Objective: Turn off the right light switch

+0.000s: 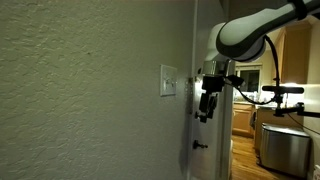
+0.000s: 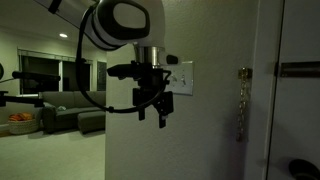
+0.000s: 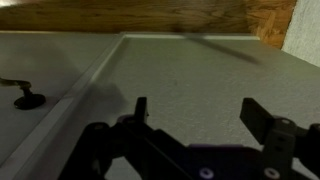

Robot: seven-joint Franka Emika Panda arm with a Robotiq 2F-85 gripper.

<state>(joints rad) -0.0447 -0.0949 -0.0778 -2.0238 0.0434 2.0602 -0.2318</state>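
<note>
The right light switch [image 2: 186, 78] sits in the white wall plate [image 1: 168, 81], just right of the empty, spread-open gripper [image 2: 152, 108]; likely a stiff little toggle lever, it wants one finger [image 3: 140, 108] pressing its end, not pinching

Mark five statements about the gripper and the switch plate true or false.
1. The gripper is open, with nothing between its fingers. True.
2. The gripper is pressing the right light switch. False: in an exterior view a gap separates it from the wall plate.
3. The wall plate is black. False: it is white.
4. The wrist view shows the switches. False: it shows only the wall, the door, the floor and the gripper.
5. A sofa stands in the room behind. True.
</note>
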